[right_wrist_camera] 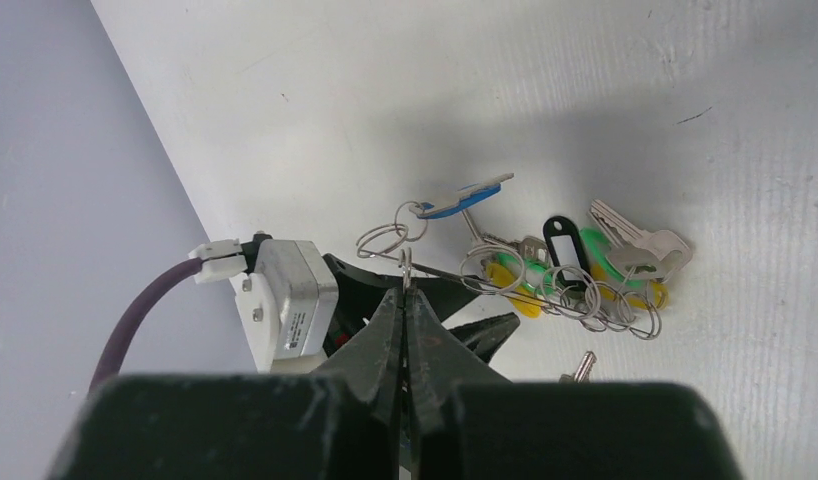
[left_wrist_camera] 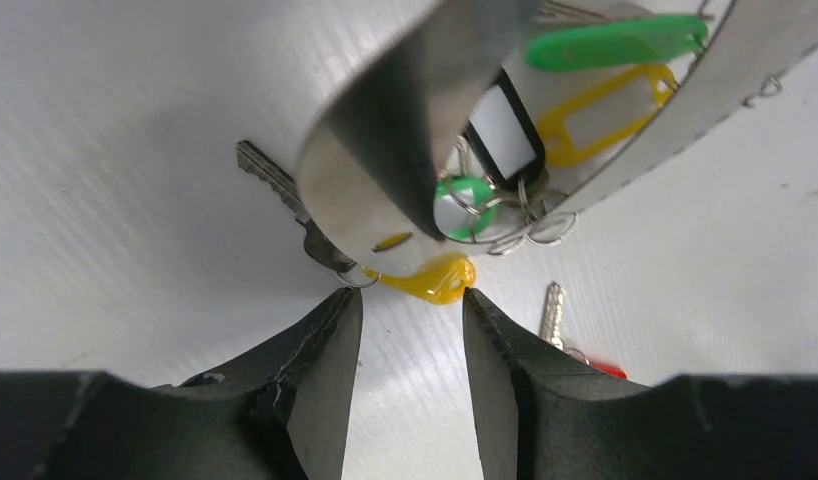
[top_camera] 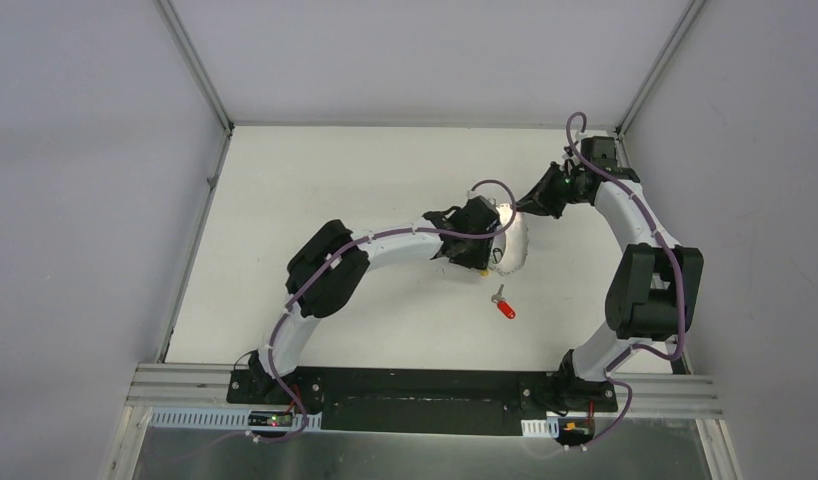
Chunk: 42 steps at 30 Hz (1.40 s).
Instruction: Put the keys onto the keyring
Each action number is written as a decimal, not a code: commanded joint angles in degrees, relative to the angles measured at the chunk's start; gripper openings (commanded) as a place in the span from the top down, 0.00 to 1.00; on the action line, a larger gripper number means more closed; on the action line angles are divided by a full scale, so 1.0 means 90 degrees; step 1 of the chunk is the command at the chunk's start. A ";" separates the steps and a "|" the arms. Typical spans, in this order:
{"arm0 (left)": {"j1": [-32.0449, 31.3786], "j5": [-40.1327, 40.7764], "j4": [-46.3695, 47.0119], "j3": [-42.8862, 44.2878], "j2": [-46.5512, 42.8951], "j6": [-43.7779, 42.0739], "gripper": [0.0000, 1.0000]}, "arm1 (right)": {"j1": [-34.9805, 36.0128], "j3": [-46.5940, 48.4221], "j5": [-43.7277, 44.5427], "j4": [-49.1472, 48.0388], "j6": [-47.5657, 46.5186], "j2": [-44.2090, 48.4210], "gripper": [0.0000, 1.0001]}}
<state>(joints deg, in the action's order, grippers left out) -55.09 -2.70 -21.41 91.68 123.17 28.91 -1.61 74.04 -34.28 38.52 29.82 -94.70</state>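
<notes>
Grey walls box in the white table (top_camera: 285, 200). From above, we see a red key (top_camera: 504, 306) lying loose near the keyring (top_camera: 521, 243). At the left wrist, the left tool (left_wrist_camera: 410, 315) stands partly open and empty, the yellow key (left_wrist_camera: 435, 279) just beyond its tips; blur hides whether it is threaded. At the right wrist, the right tool (right_wrist_camera: 406, 300) pinches what seems the keyring's thin edge. The red key, we judge, needs picking next.

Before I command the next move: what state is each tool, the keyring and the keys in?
Left tool: open, empty.
Right tool: shut on the keyring.
Keyring: pinched edge-on, tagged keys strung on it.
Yellow key: beyond left tool's tips, ungripped.
Red key: loose on the table, off the ring.
</notes>
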 commanded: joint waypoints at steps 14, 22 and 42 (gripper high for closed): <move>-0.0157 0.1261 -0.1330 0.1525 0.0706 -0.0328 0.57 | -0.0011 0.0221 -0.0226 -0.0088 0.0153 -0.0042 1.00; -0.0222 0.1257 -0.1598 0.1870 0.0978 -0.0448 0.67 | -0.0008 0.0172 -0.0248 -0.0096 0.0150 -0.0016 1.00; -0.0268 0.1926 -0.1499 -0.0134 -0.0653 0.0172 1.00 | -0.0007 0.0109 -0.0307 -0.0259 0.0288 0.0067 1.00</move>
<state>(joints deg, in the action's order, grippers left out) -57.06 12.60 -35.62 92.75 122.34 28.75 -1.63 74.04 -36.47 38.57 31.24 -95.22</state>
